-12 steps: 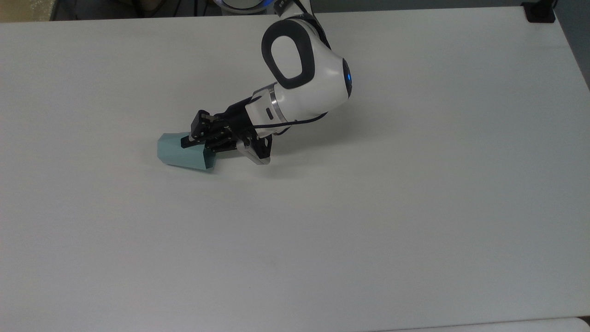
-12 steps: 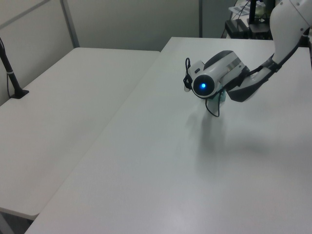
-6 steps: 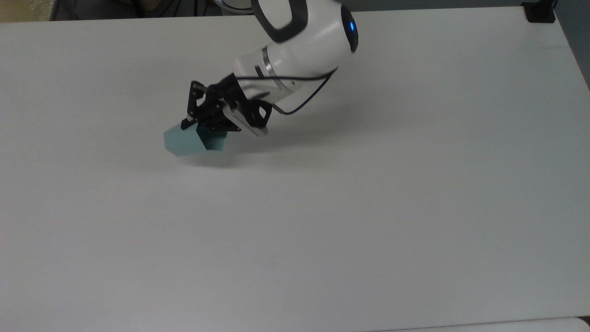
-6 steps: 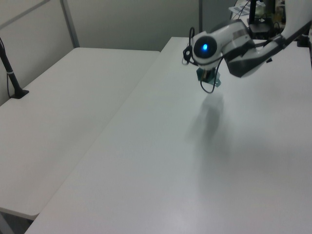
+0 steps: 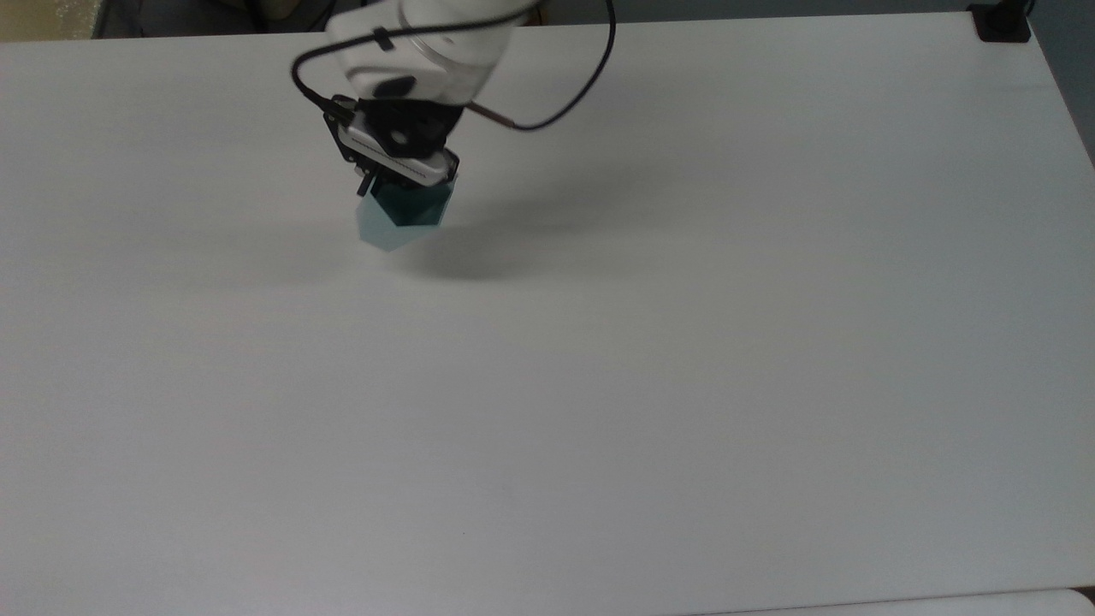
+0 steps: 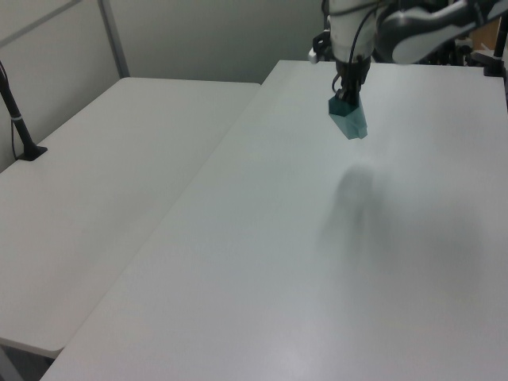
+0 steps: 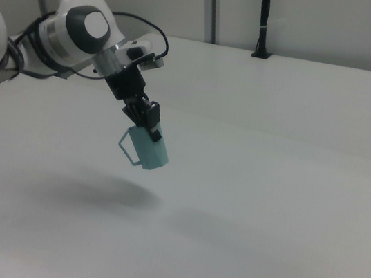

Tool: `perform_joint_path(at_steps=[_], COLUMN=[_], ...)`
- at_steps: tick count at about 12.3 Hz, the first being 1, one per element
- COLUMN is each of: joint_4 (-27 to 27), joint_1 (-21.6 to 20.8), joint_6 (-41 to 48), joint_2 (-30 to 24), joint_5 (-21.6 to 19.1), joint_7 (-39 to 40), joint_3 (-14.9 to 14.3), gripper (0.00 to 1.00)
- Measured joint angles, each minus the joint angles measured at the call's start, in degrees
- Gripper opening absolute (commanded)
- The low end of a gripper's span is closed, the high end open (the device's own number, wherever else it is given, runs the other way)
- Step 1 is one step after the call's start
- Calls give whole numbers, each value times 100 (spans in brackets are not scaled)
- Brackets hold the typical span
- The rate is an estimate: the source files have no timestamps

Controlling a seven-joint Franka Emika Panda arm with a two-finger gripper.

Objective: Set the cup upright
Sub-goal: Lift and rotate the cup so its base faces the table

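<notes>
The pale teal faceted cup (image 5: 400, 216) hangs in the air above the white table (image 5: 599, 385), tilted, with its base lowest. My gripper (image 5: 395, 181) is shut on the cup's rim from above. In the right view the cup (image 7: 149, 151) hangs below the gripper (image 7: 147, 125) with its thin side handle toward the right view's left and its shadow on the table beneath. In the left view the cup (image 6: 348, 118) dangles under the gripper (image 6: 346, 94), well clear of the tabletop.
A second white table (image 6: 119, 175) stands beside this one, across a narrow gap. A black post (image 7: 262, 21) rises at the far table's back edge. A dark clamp (image 5: 999, 21) sits at the table's corner on the top view's upper right.
The arm has lifted the cup off the table and swung its wrist from lying low to pointing downward. The cup has turned from lying on its side to hanging base-down.
</notes>
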State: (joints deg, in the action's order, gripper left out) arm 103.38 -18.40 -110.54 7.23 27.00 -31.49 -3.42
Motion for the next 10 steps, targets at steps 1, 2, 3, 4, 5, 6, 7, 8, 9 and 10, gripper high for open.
perform_joint_path(at_steps=[1, 2, 3, 4, 5, 6, 7, 8, 9, 10], joint_4=[14, 31, 51, 94, 146, 285, 412, 662, 837, 1110], joint_1=[96, 198, 295, 409, 476, 565, 614, 670, 698, 725], joint_6=[0, 0, 0, 0, 0, 0, -103, -458, -730, -1173], joint_2=[-116, -223, -308, -380, -400, -409, -412, -418, -422, -433], joint_5=[-383, -748, -1052, -1390, -1643, -2012, -2185, -2367, -2438, -2510], joint_7=[296, 619, 908, 1234, 1425, 1686, 1811, 1933, 1967, 1977], joint_3=[-2, -6, -7, -10, -10, -12, -12, -12, -12, -12], gripper=[0, 0, 0, 0, 0, 0, 0, 0, 0, 0])
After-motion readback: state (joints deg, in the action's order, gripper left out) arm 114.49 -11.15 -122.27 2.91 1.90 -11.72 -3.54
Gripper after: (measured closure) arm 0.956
